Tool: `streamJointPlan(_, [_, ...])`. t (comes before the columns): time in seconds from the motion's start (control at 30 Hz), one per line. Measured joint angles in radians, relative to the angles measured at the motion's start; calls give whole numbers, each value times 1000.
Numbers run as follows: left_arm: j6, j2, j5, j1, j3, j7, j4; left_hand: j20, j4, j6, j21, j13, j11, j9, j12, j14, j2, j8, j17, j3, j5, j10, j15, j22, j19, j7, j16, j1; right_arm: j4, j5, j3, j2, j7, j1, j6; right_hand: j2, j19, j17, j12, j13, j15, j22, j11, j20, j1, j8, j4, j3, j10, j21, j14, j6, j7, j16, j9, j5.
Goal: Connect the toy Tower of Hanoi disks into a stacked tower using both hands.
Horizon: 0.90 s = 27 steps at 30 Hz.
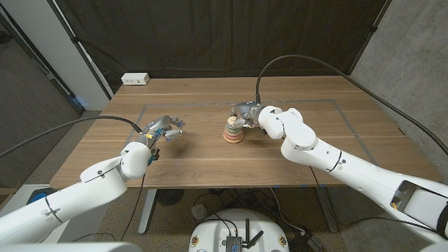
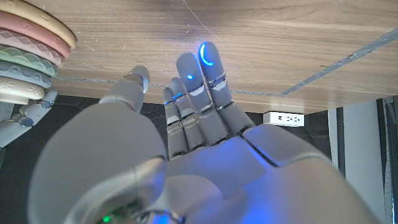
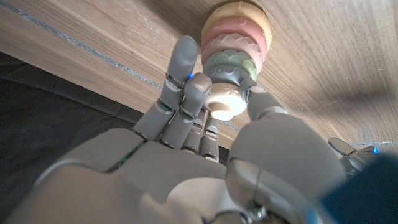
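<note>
In the right wrist view the cream top piece (image 3: pixel 225 99) of the disk tower (image 1: pixel 234 132) is seen pinched by the right hand (image 1: pixel 246 114); the head view places the tower mid-counter (image 1: pixel 294 161), before a black curtain (image 1: pixel 210 35). The left hand (image 1: pixel 162 129) is held open, empty, well apart from the tower.

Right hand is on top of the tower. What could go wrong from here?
1. The right hand pinches only the cream top disk; lifting away could drag it off or tip the tower.
2. The left hand is open and away from the tower, so nothing steadies the base if it slides.
</note>
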Motion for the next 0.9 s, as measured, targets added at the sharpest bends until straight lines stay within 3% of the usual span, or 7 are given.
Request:
streamJointPlan(0.27, [3,1,5,-1,4,0,0,0,0,0,0,0,0,0,-8,0,0,0,0,0,0,0,0,0,0,0,0,0,-1,-8,2,0,8,0,2,-15,-7,-4,0,-10,0,-1,2,7,-4,0,-4,-4,-20,-4,0,-28,3,-15,-5,-8])
streamJointPlan(0.9, [-5,1,6,-7,4,-6,7,0,0,5,0,0,0,0,-8,0,0,0,0,0,0,0,0,0,0,-5,0,0,-34,-20,28,-8,16,-19,7,-33,-7,3,5,-25,4,1,2,7,-23,-2,9,-17,-34,-11,-4,-50,4,-31,-14,-8])
